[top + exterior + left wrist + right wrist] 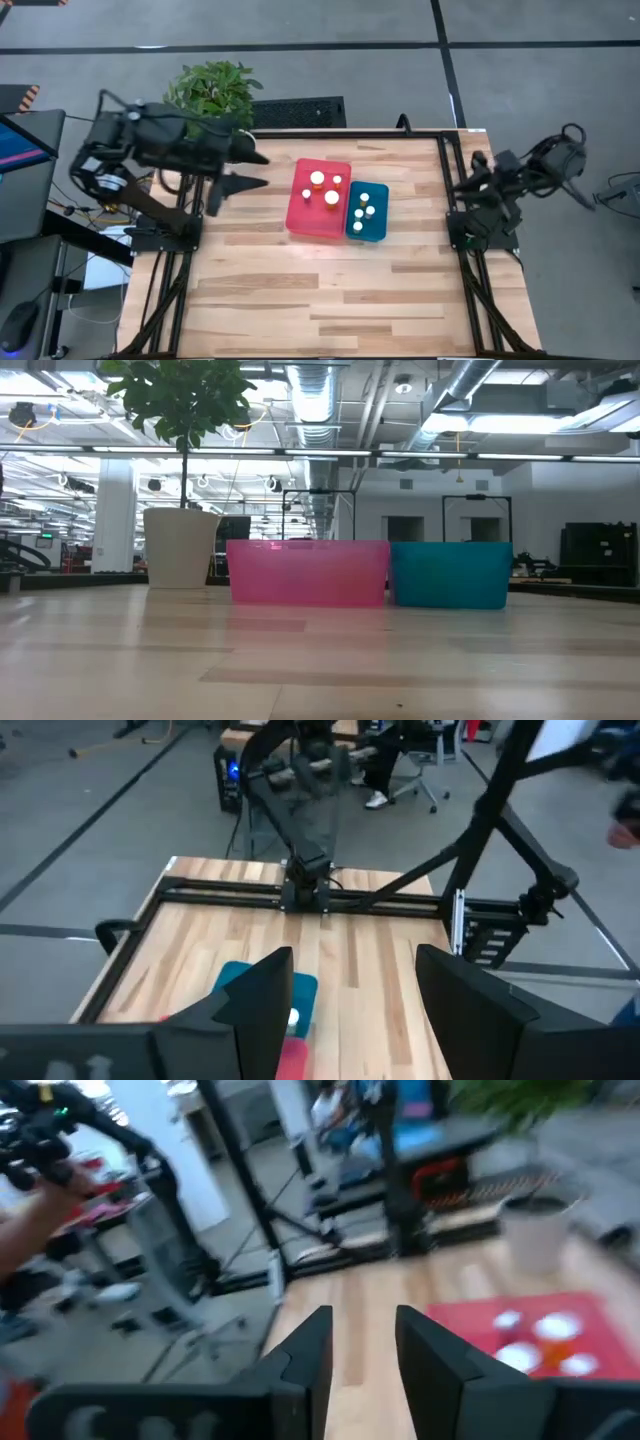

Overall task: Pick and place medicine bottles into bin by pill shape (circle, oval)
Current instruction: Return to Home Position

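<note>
The medicine bottles show as white caps inside two bins at the table's middle. Four caps (317,179) stand in the pink bin (300,215). Several caps (359,214) stand in the smaller teal bin (378,232) to its right. My left gripper (258,170) is open and empty, above the table just left of the pink bin; its wrist view (355,1010) shows the teal bin (250,978) below. My right gripper (462,188) is open and empty at the table's right edge; its wrist view (365,1355) shows the pink bin (480,1320) with caps (555,1325).
A potted plant (212,88) stands at the table's far left corner, its pot (181,547) left of the pink bin (307,572) and teal bin (451,574) in the low view. Bare wood fills the table's near half (330,300). People and chairs show in the room beyond.
</note>
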Controlling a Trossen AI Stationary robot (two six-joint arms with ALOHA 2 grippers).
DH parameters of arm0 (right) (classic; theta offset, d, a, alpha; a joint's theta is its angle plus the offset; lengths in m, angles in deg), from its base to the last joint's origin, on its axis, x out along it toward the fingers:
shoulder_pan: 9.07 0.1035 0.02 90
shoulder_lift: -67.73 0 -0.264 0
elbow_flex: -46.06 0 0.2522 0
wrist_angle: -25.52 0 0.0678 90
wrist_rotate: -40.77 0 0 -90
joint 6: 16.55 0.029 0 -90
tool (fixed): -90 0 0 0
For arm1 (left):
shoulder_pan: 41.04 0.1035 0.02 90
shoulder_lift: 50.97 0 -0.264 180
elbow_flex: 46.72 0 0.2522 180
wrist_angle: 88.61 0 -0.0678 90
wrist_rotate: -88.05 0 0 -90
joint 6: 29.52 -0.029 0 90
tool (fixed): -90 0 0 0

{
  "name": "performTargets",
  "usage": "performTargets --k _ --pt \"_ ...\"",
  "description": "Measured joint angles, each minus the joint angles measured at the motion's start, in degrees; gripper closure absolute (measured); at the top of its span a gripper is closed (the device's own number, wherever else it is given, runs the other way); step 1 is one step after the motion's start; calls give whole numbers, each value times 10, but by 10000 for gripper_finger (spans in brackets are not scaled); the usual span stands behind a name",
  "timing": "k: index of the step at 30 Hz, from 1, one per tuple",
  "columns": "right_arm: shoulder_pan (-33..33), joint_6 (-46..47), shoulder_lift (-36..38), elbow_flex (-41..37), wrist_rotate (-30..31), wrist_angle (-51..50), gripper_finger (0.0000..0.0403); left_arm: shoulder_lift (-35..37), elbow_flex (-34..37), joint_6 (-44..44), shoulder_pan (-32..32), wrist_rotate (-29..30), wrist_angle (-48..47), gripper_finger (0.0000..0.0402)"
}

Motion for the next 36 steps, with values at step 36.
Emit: performTargets --k 36 --pt "-35 -109 242 -419 -80 330 282 600 1301 148 -25 3 1062 195"
